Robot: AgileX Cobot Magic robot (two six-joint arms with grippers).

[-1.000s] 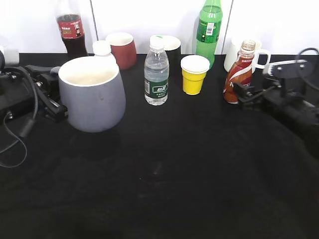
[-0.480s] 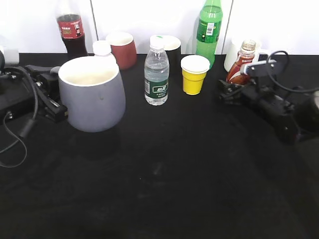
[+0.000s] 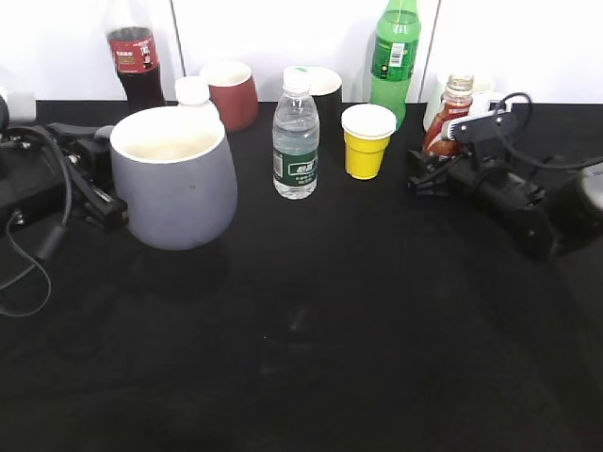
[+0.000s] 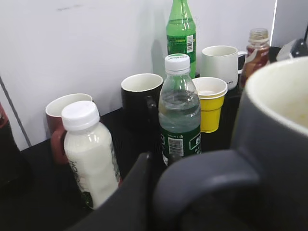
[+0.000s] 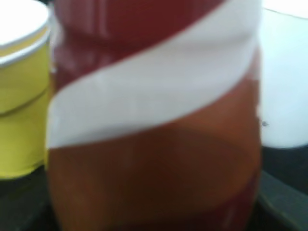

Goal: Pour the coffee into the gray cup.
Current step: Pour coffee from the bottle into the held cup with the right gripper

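The rounded matte gray cup [image 3: 174,179] sits just right of the left gripper [image 3: 89,184], whose jaws pinch its loop handle. The curvy, glossy-wrapped coffee [image 3: 450,118] stands between the right gripper's jaws; their spread cannot be told.

The right gripper [image 3: 435,168] has moved left and back, right up to the coffee [image 3: 448,121]. The coffee now sits a bit farther left, partly hidden behind the arm.

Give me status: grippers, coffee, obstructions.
Left gripper at the gray cup handle. Right gripper at coffee bottle, spread unclear. Water bottle, yellow cup between.
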